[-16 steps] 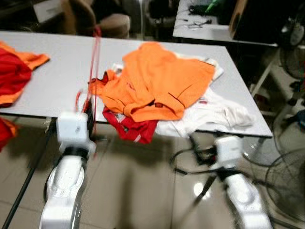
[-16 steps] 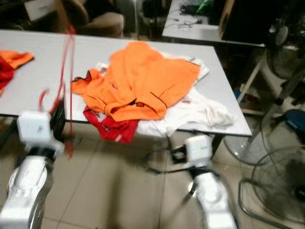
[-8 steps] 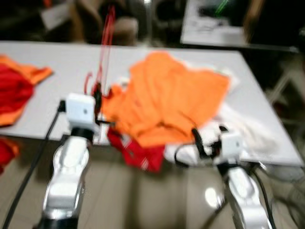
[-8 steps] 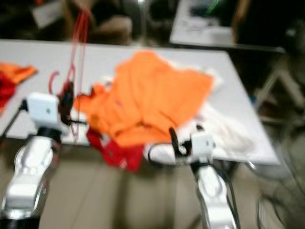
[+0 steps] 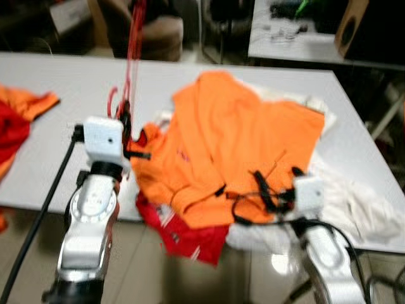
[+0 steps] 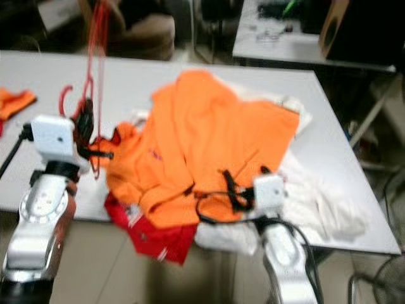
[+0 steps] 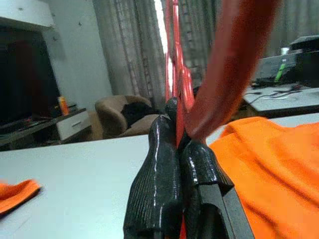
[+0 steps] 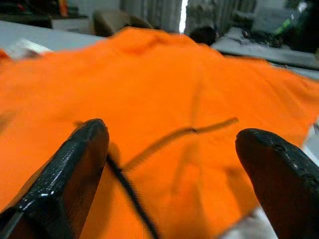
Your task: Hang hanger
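Observation:
A red hanger (image 5: 133,44) stands upright above the table's near left part, its hook (image 5: 112,101) curling down beside my left gripper (image 5: 128,134). That gripper (image 7: 178,130) is shut on the hanger's red wire (image 7: 175,74). An orange shirt (image 5: 240,139) lies spread on top of a clothes pile in the middle of the grey table (image 5: 57,82). My right gripper (image 8: 172,149) is open just above the shirt's near edge, with orange cloth (image 8: 164,74) between its black fingers (image 8: 75,159).
A red garment (image 5: 190,237) hangs over the table's front edge under the shirt, and white clothes (image 5: 361,209) lie to the right. More orange and red clothes (image 5: 19,117) sit at the far left. Behind are an armchair (image 5: 158,31) and a second table (image 5: 297,44).
The camera has moved nearer the table. My right gripper came from in front of the table's edge to over the orange shirt. The left gripper lifted with the hanger in it.

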{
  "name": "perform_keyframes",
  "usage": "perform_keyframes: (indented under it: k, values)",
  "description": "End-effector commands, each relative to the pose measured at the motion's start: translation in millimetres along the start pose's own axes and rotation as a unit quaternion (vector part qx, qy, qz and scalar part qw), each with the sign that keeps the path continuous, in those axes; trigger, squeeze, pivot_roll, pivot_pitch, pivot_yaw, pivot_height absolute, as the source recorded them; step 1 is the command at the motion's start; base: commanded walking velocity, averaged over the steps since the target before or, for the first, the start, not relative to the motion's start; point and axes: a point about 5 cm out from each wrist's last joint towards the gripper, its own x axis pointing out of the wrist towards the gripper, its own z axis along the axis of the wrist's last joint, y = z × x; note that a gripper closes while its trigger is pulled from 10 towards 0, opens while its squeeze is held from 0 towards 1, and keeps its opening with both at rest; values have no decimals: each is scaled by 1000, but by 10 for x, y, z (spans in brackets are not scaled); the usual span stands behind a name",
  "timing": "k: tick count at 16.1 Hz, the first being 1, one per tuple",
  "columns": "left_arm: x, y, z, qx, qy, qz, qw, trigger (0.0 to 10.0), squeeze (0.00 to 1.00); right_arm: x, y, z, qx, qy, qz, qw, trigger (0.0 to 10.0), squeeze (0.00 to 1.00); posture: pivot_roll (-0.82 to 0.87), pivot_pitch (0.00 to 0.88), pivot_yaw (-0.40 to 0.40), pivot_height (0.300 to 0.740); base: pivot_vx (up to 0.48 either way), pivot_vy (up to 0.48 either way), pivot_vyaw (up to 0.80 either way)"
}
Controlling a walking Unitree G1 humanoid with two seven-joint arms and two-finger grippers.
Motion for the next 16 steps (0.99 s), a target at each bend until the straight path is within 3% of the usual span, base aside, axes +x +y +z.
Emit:
perform_keyframes:
  k: [1, 4, 7, 11, 13, 14, 15, 16]
  values:
    - [8, 34, 3, 5, -1, 3, 1000, 10000, 0, -35, 58, 73, -6, -12, 17, 1000, 10000, 0, -30, 0, 38, 740, 0, 0, 0]
    - [21, 16, -19, 6, 2, -2, 1000, 10000, 0, -195, 81, -56, -14, 19, 25, 999, 10000, 0, -41, 0, 44, 740, 0, 0, 0]
    - [35, 6, -15, 6, 0, -8, 1000, 10000, 0, -241, 47, -57, -14, 27, 16, 999, 10000, 0, -45, 0, 50, 740, 0, 0, 0]
    - [52, 20, 13, 13, -8, -12, 1000, 10000, 0, -444, 51, -91, -34, 36, 17, 999, 10000, 0, -50, 0, 47, 740, 0, 0, 0]
    - [60, 3, 2, 12, -8, -14, 1000, 10000, 0, -544, 104, -248, -52, 52, 32, 997, 10000, 0, -54, 0, 52, 740, 0, 0, 0]
    - [64, -6, 0, 11, -8, -16, 1000, 10000, 0, -550, 104, -319, -54, 60, 32, 996, 10000, 0, -54, 0, 52, 740, 0, 0, 0]
    - [79, -24, -7, 10, -8, -19, 1000, 10000, 0, -535, 94, -564, -55, 85, 28, 994, 10000, 0, -56, 0, 55, 740, 0, 0, 0]
    - [87, -29, -7, 9, -8, -19, 1000, 10000, 0, -511, 92, -613, -61, 89, 30, 994, 10000, 0, -53, 0, 56, 740, 0, 0, 0]
